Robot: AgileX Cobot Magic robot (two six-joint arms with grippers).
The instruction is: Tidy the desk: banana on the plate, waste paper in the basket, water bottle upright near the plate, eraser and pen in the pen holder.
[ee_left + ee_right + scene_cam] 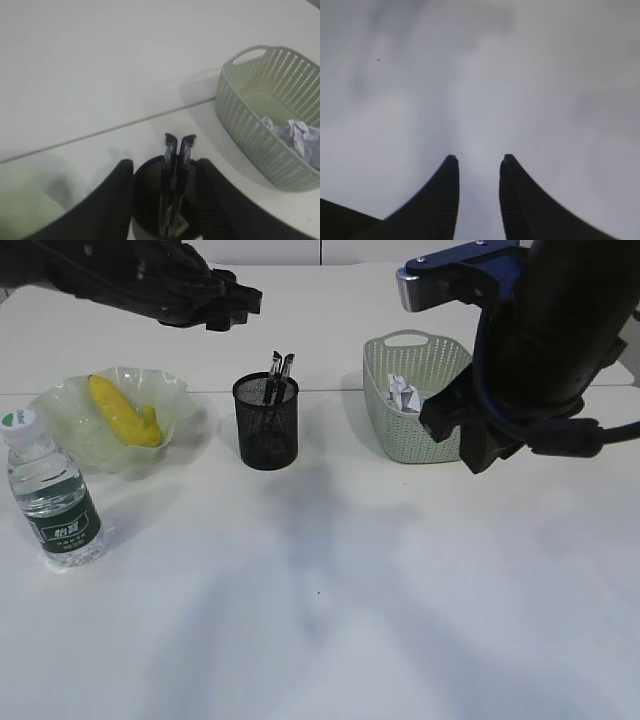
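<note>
**Desk nearly tidy, both arms lifted**

The left gripper (165, 200) hangs above the pen holder (266, 421), jaws about half open and empty — pens (175, 170) stand directly beneath it; no eraser is visible. To its left, the banana (123, 412) lies on the plate (60, 405), bottle (52, 495) upright nearby. The right gripper (478, 165), narrowly parted, holds nothing — the waste paper (403, 394) sits in the basket (440, 365) behind it.

banana (125, 415): yellow
plate (60, 415): translucent pale green
pen holder (266, 422): black mesh
basket (400, 405): pale green, perforated
water bottle (52, 495): clear, dark green label, white cap
waste paper (403, 395): white
table (330, 610): white
</note>
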